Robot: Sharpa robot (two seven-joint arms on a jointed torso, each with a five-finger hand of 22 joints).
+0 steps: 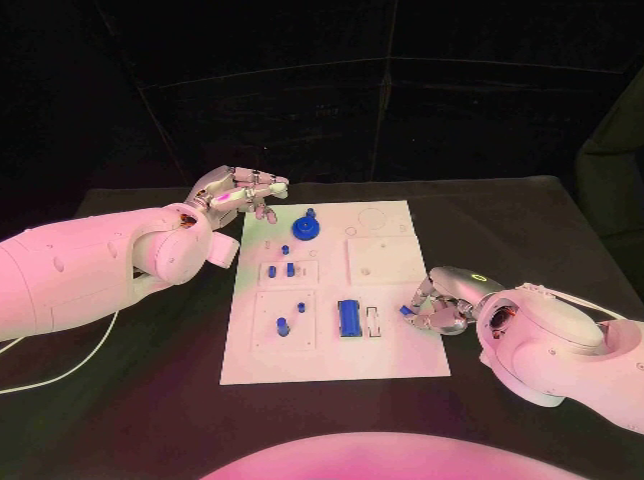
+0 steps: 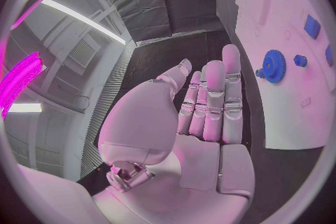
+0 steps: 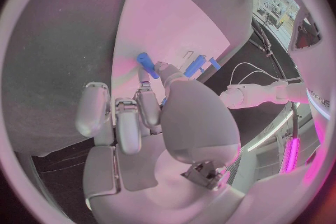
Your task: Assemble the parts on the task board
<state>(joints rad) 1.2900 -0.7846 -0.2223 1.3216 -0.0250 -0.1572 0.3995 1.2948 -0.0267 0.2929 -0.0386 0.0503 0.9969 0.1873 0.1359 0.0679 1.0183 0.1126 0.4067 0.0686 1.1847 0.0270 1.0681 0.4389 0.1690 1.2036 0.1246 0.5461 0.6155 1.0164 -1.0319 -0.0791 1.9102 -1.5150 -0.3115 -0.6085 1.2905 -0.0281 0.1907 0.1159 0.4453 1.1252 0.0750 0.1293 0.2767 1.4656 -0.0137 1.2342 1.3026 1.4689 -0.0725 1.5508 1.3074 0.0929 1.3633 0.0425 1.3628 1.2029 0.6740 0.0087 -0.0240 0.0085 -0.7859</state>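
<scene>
The white task board (image 1: 337,350) lies mid-table. On it are a blue gear (image 1: 309,228), several small blue pegs such as one at the lower left (image 1: 282,325), and a blue block (image 1: 350,317). My left hand (image 1: 243,192) hovers off the board's far left corner, fingers straight and holding nothing; its wrist view shows the fingers (image 2: 210,95) beside the gear (image 2: 273,65). My right hand (image 1: 438,298) sits at the board's right edge with fingers curled. Its thumb and a fingertip (image 3: 162,70) pinch one end of a small blue peg (image 3: 147,64), which is low over the board (image 3: 175,22).
Black table (image 1: 553,240) surrounds the board on all sides. The board's right half (image 1: 380,255) carries white raised fixtures and sockets. A white cable (image 1: 48,375) trails from my left arm over the table's left side.
</scene>
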